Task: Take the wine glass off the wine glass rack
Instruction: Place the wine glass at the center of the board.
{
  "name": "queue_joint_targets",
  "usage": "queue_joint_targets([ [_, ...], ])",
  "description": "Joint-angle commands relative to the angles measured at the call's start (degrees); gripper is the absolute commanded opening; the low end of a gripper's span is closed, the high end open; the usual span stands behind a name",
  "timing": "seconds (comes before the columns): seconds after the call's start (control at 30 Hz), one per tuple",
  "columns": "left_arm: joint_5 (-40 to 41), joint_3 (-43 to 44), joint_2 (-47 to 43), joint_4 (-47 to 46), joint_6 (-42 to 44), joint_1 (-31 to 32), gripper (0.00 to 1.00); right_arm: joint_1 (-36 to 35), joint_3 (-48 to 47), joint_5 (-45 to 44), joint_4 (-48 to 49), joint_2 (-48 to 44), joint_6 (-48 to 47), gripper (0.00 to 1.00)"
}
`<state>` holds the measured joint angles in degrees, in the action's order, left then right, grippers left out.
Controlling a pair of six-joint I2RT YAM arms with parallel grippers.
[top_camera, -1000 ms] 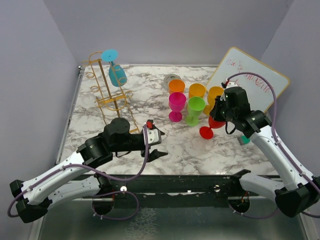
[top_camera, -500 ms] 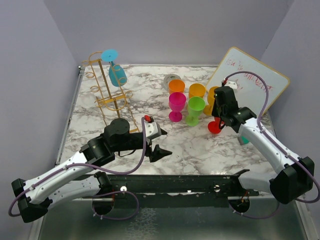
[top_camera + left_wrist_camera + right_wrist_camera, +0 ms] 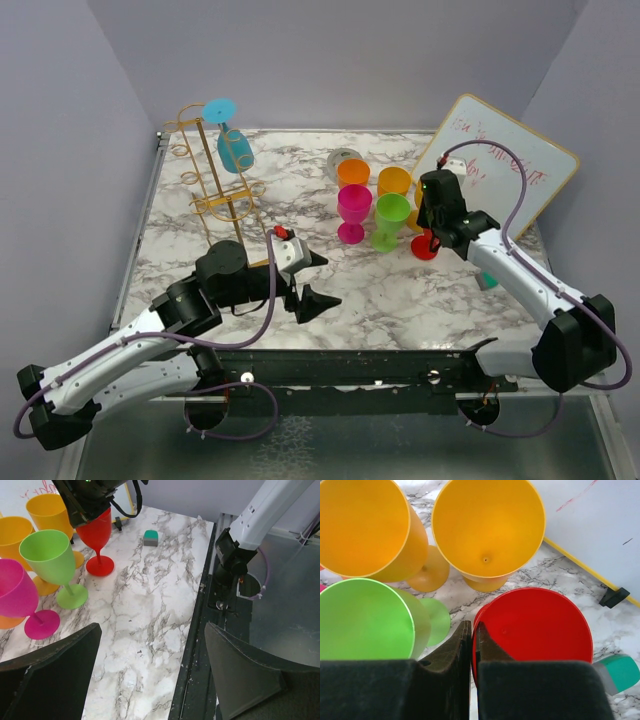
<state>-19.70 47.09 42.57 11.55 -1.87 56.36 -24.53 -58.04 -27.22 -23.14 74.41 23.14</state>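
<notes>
Overhead, the teal wine glass (image 3: 236, 150) hangs inverted on the wine glass rack (image 3: 228, 205), far left. Left wrist: left gripper (image 3: 150, 630) jaws wide apart above the table (image 3: 155, 570). Right wrist: right gripper (image 3: 472, 640) clamped on the red glass (image 3: 535, 625) rim.

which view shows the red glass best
Left wrist: the red glass shows bowl, stem and foot. Right wrist shows only its bowl from above, rim pinched by the right gripper. Top view: mostly hidden behind that gripper.
</notes>
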Motion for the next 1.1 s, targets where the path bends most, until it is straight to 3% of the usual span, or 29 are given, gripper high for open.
queue_joint_targets([
  [0.0,1.29,-1.26,-0.19,-0.12,-1.35,-0.11,0.86,-0.10,0.47,-0.17,1.31,1.26,0.16,0.08],
  [0.37,1.52,-1.48,0.63,1.00,0.08,-0.11,0.86,-0.08,-1.43,-0.75,-1.21,0.99,-0.54,0.20],
  [0.83,3.00,0.39,1.88,2.05,-2.20,-0.11,0.86,-0.12,-8.52,0.25,-7.19,-0.20,-2.79,0.25],
  [1.07,3.06,2.31,3.00,2.07,-2.71,-0.11,0.86,-0.09,-12.98,8.04,-8.61,-4.09,-3.93,0.27],
])
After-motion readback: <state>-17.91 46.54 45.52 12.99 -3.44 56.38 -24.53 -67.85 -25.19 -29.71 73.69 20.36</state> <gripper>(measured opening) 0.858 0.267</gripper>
